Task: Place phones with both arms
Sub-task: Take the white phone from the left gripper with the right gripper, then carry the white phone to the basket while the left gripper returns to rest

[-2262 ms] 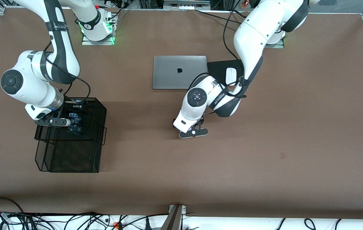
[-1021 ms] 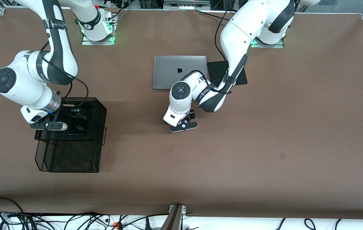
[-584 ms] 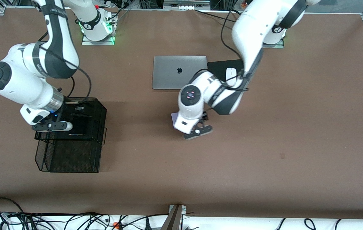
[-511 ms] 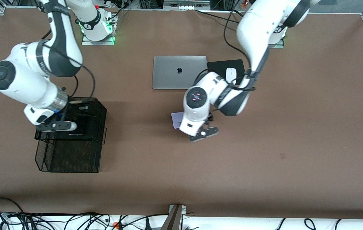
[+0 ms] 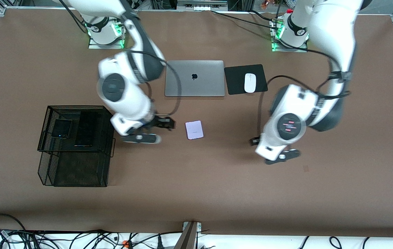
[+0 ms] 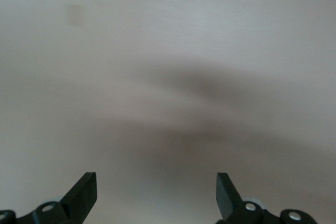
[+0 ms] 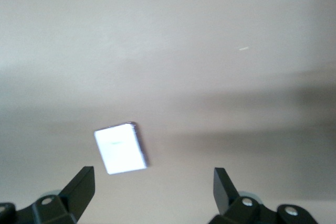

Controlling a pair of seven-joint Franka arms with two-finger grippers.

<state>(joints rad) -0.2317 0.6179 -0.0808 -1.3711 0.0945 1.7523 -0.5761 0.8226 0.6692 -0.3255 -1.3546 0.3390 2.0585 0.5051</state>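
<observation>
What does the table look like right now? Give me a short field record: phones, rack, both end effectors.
lavender phone: flat on bare table, nearer the front camera than the laptop, not held
long black phone: lying in the mesh rack's upper tray
small black phone: in the same tray, beside the long one
right end effector: open, empty, over the table beside the lavender phone
left end effector: open, empty, over bare table toward the left arm's end
mouse: on its black pad

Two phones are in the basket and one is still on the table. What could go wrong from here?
The lavender phone lies flat on the table, so the open right hand beside it may slip off its thin edges. Carrying it to the basket, it could land on the phones already there. The open left hand is moving away toward its own side.
</observation>
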